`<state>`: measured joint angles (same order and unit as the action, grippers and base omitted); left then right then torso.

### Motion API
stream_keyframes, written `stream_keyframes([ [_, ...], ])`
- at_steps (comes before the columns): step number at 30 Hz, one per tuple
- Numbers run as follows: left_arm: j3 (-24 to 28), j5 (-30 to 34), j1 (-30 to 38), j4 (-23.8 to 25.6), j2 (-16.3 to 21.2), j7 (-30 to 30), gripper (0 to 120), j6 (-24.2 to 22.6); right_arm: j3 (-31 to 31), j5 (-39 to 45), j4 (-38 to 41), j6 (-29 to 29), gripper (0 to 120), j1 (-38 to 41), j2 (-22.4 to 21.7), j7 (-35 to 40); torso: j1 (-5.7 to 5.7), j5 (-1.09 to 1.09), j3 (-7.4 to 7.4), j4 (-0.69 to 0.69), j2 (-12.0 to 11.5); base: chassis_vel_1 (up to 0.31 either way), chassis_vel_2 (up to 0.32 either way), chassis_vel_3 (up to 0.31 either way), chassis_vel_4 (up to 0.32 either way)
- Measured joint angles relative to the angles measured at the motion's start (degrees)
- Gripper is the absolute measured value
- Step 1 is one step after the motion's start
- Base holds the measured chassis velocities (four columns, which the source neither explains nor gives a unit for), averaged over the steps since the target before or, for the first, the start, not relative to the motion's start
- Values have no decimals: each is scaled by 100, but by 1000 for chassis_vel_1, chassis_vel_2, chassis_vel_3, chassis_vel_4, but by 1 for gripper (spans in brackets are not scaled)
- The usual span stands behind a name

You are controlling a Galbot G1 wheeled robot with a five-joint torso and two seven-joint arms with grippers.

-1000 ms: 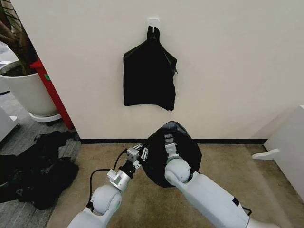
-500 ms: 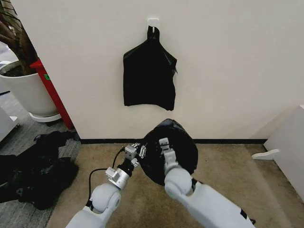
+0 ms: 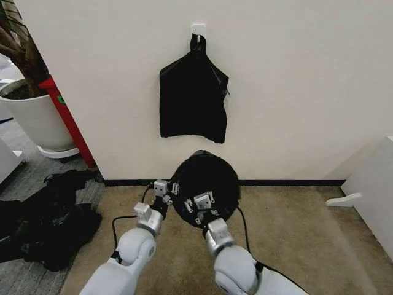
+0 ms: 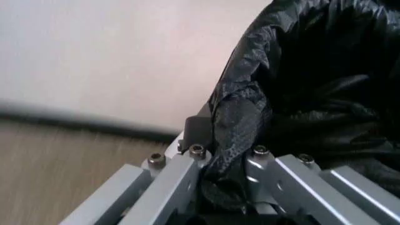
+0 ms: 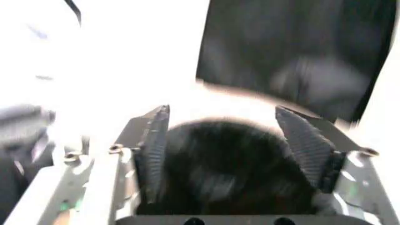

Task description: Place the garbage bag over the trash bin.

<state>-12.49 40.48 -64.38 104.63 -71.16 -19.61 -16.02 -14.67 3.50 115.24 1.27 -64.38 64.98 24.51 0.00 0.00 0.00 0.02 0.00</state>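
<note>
Currently: garbage bag [image 3: 206, 178], thin glossy film, limp, slippery, covers trash bin by wall; take bunched edge. Left gripper [image 4: 225, 187] clamped on edge fold; right gripper [image 5: 228, 140] spread, empty.

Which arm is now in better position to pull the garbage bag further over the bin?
Probably left: the left gripper is clamped on the garbage bag edge. The right gripper is open, gripping nothing.
</note>
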Motion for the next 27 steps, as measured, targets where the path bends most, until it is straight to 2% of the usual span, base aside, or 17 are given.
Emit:
stream_keyframes([
  [3, -98, 1050, 158, 25, -114, -584, 3, -520, 365, -786, -69, 606, 79, -239, 59, -103, 0, 0, 0, -3, 0, 0, 0, 0, 0],
  [4, -117, 1249, 172, 41, -136, -680, 3, -592, 419, -912, -77, 655, 82, -286, 73, -80, 0, 0, 0, -3, 0, 0, 0, 0, 0],
  [6, -338, 2273, 217, 131, -269, -1120, 3, -929, 495, -1116, -92, 621, 91, -467, 129, 171, 0, 0, 0, -3, 0, 0, 0, 0, 0],
  [7, -338, 2273, 217, 131, -269, -1120, 3, -929, 495, -1116, -92, 621, 91, -467, 129, 171, 0, 0, 0, -3, 0, 0, 0, 0, 0],
  [9, -664, 3018, 249, 173, -389, -1402, 3, -1170, 465, -1086, -165, 546, 98, -584, 177, 363, 0, -1, 0, -3, 0, 0, 0, 0, 0],
  [14, -1315, 4085, 317, 192, -535, -1975, 3, -1263, 436, -1097, -301, 609, 100, -771, 269, 473, 0, 0, 0, -2, 0, 0, 0, 0, 0],
  [18, -1634, 4558, 293, 323, -492, -2176, 3, -1315, 423, -1110, -335, 620, 100, -796, 308, 478, 0, 0, 0, -1, 0, 0, 0, 0, 0],
  [27, -1778, 4765, 154, 688, -394, -2192, 3, -1436, 444, -1168, -732, 421, 100, -671, 383, 602, 0, -1, 0, -1, 0, 0, 0, 0, 0],
])
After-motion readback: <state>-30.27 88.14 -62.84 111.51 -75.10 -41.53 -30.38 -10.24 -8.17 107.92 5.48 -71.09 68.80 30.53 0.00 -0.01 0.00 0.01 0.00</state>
